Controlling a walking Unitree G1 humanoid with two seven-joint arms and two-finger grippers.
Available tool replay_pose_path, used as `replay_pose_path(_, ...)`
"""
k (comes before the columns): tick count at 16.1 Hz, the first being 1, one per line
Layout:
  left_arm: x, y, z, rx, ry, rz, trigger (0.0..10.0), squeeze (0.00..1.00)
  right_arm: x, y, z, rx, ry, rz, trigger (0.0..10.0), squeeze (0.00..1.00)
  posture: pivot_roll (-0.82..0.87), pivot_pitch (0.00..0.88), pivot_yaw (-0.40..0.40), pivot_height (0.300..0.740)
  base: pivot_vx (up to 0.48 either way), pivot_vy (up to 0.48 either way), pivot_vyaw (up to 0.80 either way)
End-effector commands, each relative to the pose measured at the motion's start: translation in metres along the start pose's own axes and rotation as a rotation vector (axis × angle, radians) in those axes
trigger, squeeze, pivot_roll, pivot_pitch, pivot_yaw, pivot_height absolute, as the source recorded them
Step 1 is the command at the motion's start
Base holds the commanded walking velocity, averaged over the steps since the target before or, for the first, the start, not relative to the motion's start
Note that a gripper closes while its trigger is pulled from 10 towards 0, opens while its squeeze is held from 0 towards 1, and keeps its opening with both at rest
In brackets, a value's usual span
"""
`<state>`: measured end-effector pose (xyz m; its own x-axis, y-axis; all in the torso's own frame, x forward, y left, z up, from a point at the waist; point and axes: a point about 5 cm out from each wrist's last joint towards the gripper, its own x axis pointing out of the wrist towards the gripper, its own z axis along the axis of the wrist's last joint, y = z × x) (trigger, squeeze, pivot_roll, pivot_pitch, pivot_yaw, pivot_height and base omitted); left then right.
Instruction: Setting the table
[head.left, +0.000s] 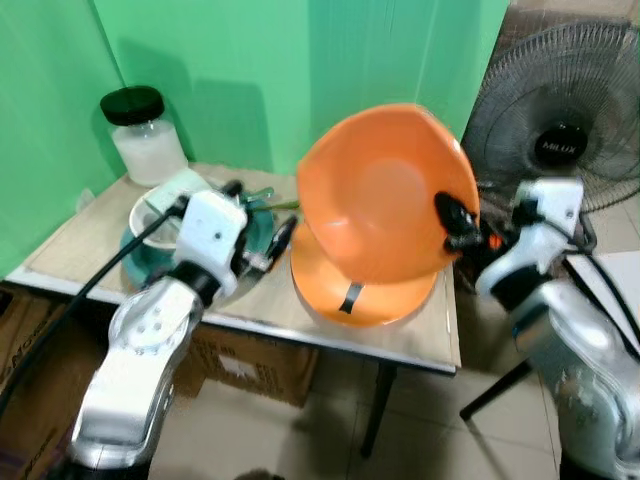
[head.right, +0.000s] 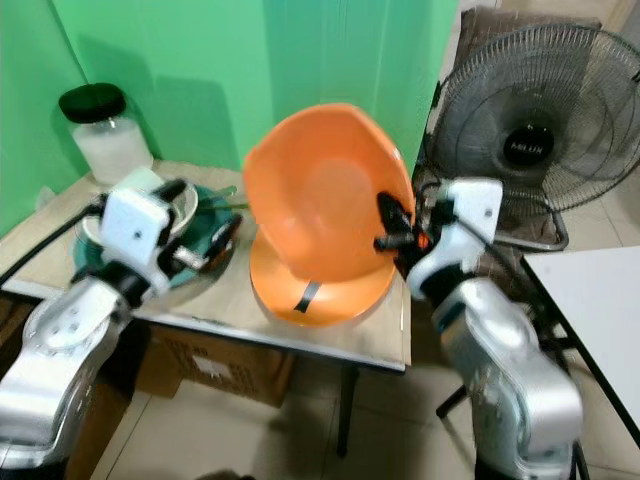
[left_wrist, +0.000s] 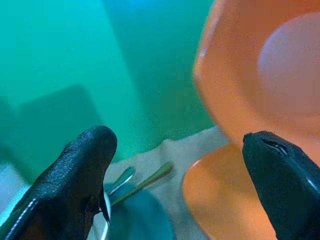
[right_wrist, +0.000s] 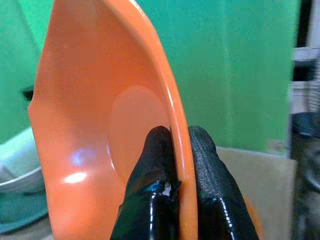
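Note:
An orange bowl (head.left: 385, 190) is lifted off the table and tipped almost on edge, its hollow facing me. My right gripper (head.left: 458, 225) is shut on its right rim; in the right wrist view the two black fingers (right_wrist: 155, 165) pinch the rim (right_wrist: 180, 150). Below it an orange plate (head.left: 360, 295) rests on the table (head.left: 420, 335). My left gripper (head.left: 262, 225) stands open above a teal dish (head.left: 150, 262) that holds a white bowl (head.left: 150, 212) and metal cutlery (left_wrist: 145, 182). Its fingertips (left_wrist: 82, 160) are wide apart with nothing between them.
A jar with a black lid (head.left: 143, 135) stands at the table's back left against the green wall. A standing fan (head.left: 565, 115) is to the right of the table. A cardboard box (head.left: 255, 365) sits under the table. A white surface (head.right: 600, 300) lies at the far right.

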<state>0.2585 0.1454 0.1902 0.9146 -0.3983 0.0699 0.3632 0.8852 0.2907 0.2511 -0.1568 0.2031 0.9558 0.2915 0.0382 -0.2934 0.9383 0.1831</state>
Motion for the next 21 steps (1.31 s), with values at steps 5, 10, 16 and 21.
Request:
replay_pose_path(5, -0.006, -0.011, -0.004, -0.041, 0.05, 0.164, 10.0, 0.0, -0.004, 0.0, 0.004, -0.14, -0.089, -0.165, 10.0, 0.0, -0.07, 0.0, 0.049, 0.74, 0.0, 0.0, -0.31)
replay_pose_path(10, -0.007, -0.01, -0.004, -0.062, 0.058, 0.192, 10.0, 0.0, -0.002, 0.002, 0.002, -0.137, -0.096, -0.196, 10.0, 0.0, -0.07, 0.0, 0.046, 0.74, 0.0, 0.0, -0.8)
replay_pose_path(16, -0.006, -0.008, -0.004, -0.115, 0.058, 0.236, 10.0, 0.0, 0.005, 0.002, -0.001, -0.163, -0.087, -0.201, 10.0, 0.0, -0.06, 0.0, 0.037, 0.74, 0.0, 0.0, -0.8)
replay_pose_path(21, -0.011, -0.008, -0.008, -0.135, 0.083, 0.256, 10.0, 0.0, 0.008, 0.001, -0.007, -0.165, -0.046, -0.189, 10.0, 0.0, -0.05, 0.0, 0.014, 0.74, 0.0, 0.0, -0.8)
